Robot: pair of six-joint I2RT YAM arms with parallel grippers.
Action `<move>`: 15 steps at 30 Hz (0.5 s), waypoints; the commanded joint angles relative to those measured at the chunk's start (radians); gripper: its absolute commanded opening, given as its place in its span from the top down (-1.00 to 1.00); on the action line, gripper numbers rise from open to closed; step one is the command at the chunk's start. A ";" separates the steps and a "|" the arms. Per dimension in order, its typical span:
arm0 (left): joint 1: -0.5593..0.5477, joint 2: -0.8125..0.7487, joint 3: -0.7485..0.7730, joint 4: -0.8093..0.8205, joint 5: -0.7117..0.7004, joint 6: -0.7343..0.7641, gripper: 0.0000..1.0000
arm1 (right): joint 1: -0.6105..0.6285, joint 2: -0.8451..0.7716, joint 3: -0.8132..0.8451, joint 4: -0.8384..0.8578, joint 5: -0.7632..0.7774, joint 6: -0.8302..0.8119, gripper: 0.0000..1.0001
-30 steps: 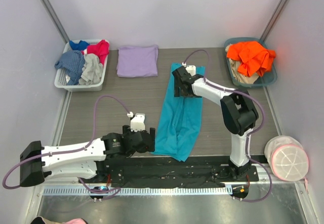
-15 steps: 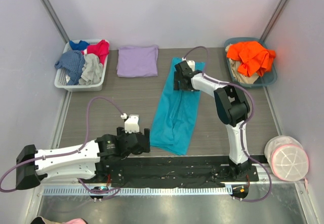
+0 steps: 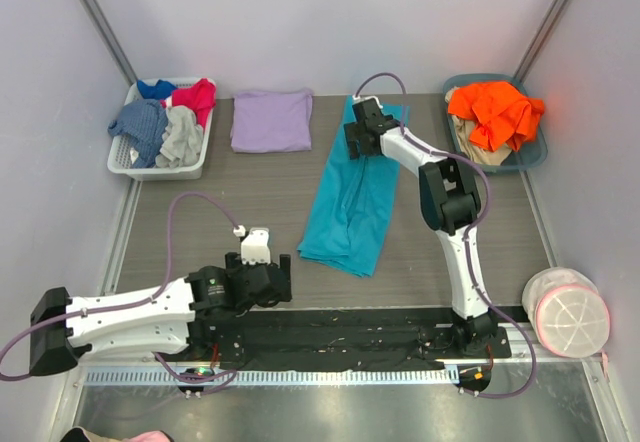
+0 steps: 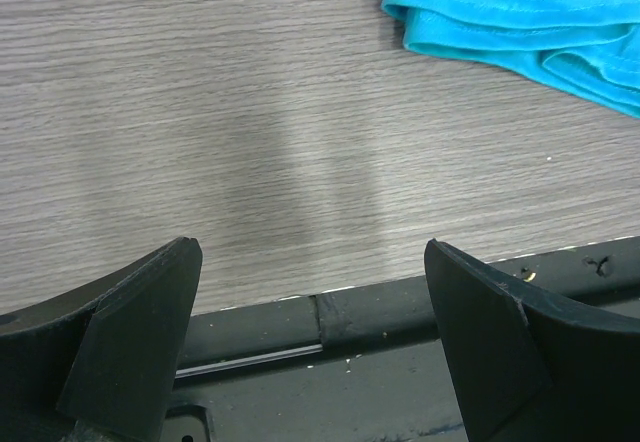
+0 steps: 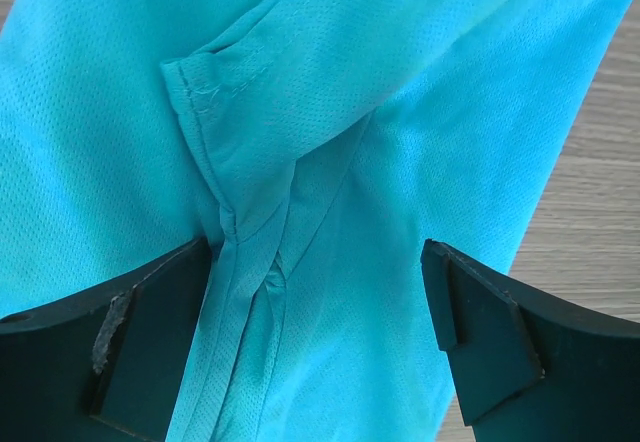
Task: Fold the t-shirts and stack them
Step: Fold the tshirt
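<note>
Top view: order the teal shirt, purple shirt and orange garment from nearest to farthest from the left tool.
1. Teal shirt, just right of the left tool.
2. Purple shirt, folded at the far side, straight ahead.
3. Orange garment, at the far right corner.

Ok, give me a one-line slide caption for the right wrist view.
Right gripper open above the teal t-shirt, its stitched hem folded in view, wood table at the right edge.
</note>
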 commanded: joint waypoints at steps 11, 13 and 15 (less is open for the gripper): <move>-0.004 0.062 0.094 0.044 -0.044 0.040 -0.99 | 0.007 -0.482 -0.248 -0.138 -0.058 0.135 -0.94; -0.004 0.065 0.097 0.055 -0.046 0.048 -0.99 | 0.032 -0.558 -0.404 -0.127 -0.061 0.217 -0.93; -0.004 0.068 0.100 0.059 -0.046 0.054 -1.00 | 0.064 -0.662 -0.512 -0.110 -0.058 0.295 -0.93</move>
